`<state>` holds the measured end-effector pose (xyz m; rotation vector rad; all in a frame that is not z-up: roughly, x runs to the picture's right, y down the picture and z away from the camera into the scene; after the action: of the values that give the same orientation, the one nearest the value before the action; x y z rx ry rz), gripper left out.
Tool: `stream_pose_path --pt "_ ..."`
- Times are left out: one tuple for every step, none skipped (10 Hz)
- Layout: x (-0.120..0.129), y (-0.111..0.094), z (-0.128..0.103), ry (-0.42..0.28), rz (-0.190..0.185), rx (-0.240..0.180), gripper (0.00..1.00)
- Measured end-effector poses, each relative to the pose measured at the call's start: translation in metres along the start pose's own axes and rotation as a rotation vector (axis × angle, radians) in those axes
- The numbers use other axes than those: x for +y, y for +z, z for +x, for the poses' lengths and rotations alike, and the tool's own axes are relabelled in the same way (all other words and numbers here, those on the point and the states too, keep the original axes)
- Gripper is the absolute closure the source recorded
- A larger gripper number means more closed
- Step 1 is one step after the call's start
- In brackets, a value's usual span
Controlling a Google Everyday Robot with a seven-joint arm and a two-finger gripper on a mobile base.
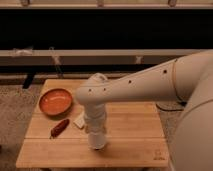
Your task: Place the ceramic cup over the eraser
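Wooden slats make up the low table (130, 130) in front of you; its top is pale and stops short of both sides of the scene. At your far left on it sits an orange bowl (55, 101), round and shallow, near the back left corner; just in front of it and slightly to the right lies a reddish-brown sausage-shaped thing (59, 127), tilted so its right end points toward the bowl. Next comes a cream flat block (79, 121), partly hidden behind the arm's wrist and touching its outline in this view. Then you have the white arm (145, 85) itself, reaching in from the right and bending straight down over the table's middle front; the gripper (97, 142) is at the bottom of that vertical section, low over the boards near the front edge. You cannot tell from this view how the claw stands, because the wrist housing covers it; you also cannot make out the ceramic cup or the eraser, since both would be hidden under that wrist if they are there at all. Right of the arm the boards carry a small dark mark (158, 154) near the front right corner.
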<state>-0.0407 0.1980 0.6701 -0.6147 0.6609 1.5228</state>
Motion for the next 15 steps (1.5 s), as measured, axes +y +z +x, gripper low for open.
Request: stream_pose_path --pt "-0.005 0.006 0.000 0.019 0.019 0.008 0.51" --pt "-0.013 0.013 0.000 0.038 0.036 0.011 0.39" --pt "-0.015 0.018 -0.001 0.047 0.034 0.008 0.31" --pt "-0.017 0.024 -0.003 0.059 0.022 0.000 0.22" --pt "-0.019 0.029 -0.005 0.070 -0.002 -0.010 0.20" --pt "-0.019 0.032 -0.006 0.076 -0.035 -0.021 0.20" --pt "-0.018 0.031 -0.008 0.075 -0.062 -0.032 0.20" --pt "-0.015 0.030 -0.012 0.072 -0.093 -0.047 0.20" --pt "-0.011 0.029 -0.014 0.066 -0.104 -0.055 0.20" --pt "-0.009 0.028 -0.016 0.059 -0.107 -0.062 0.20" --pt "-0.008 0.023 -0.018 0.056 -0.108 -0.075 0.20" --pt "-0.010 0.015 -0.022 0.052 -0.100 -0.090 0.20" --pt "-0.013 0.008 -0.024 0.048 -0.090 -0.100 0.20" --pt "-0.018 -0.008 -0.029 0.040 -0.075 -0.121 0.20" --pt "-0.022 -0.023 -0.035 0.032 -0.063 -0.139 0.20"
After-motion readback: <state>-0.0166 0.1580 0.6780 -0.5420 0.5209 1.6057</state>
